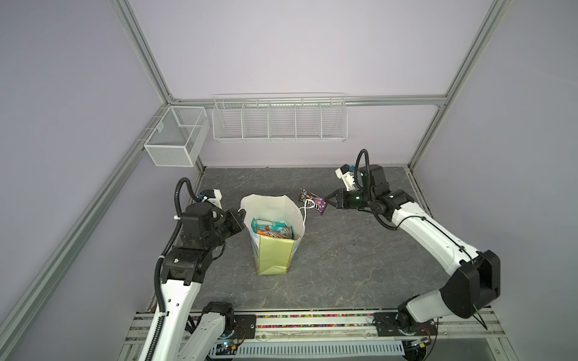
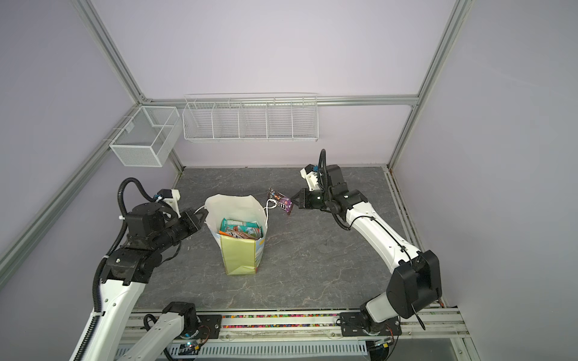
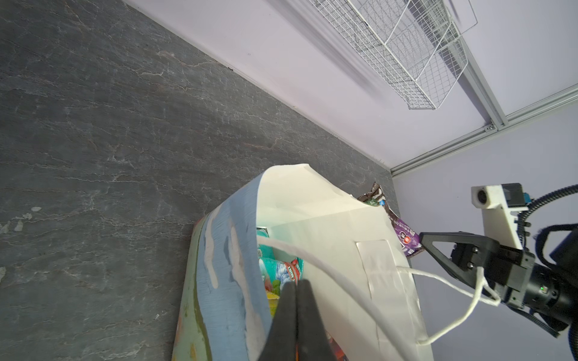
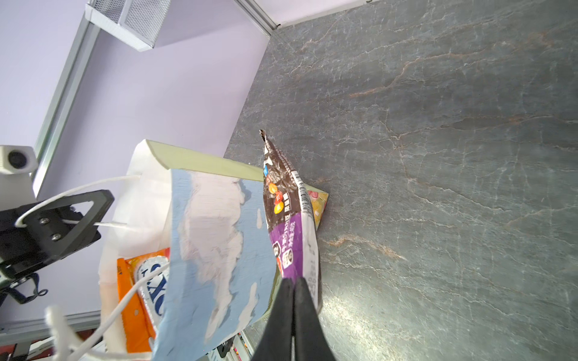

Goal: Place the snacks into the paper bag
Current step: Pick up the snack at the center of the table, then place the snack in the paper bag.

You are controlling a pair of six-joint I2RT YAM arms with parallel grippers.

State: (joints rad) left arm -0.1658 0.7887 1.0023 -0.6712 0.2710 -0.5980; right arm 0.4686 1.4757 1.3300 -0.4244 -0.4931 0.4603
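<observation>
The paper bag point(image 1: 275, 253) stands open mid-table, sky print outside and white inside point(image 3: 312, 218). Several snacks point(image 1: 272, 231) lie in it, teal and red ones on top and an orange pouch point(image 4: 137, 300). My right gripper point(image 1: 326, 200) is shut on the end of a brown-purple M&M's pack point(image 1: 309, 200), held in the air just outside the bag's right rim point(image 4: 281, 200). The right cord handle point(image 3: 481, 281) sticks out in front of the pack. My left gripper point(image 1: 242, 213) is shut at the bag's left rim, with the left cord handle point(image 4: 72, 190) looped round it.
A white mesh basket point(image 1: 176, 136) hangs on the left wall frame. A long white wire rack point(image 1: 280, 120) hangs on the back wall. Bare grey stone-look tabletop point(image 1: 359, 256) surrounds the bag. Both arm bases sit on the front rail point(image 1: 312, 325).
</observation>
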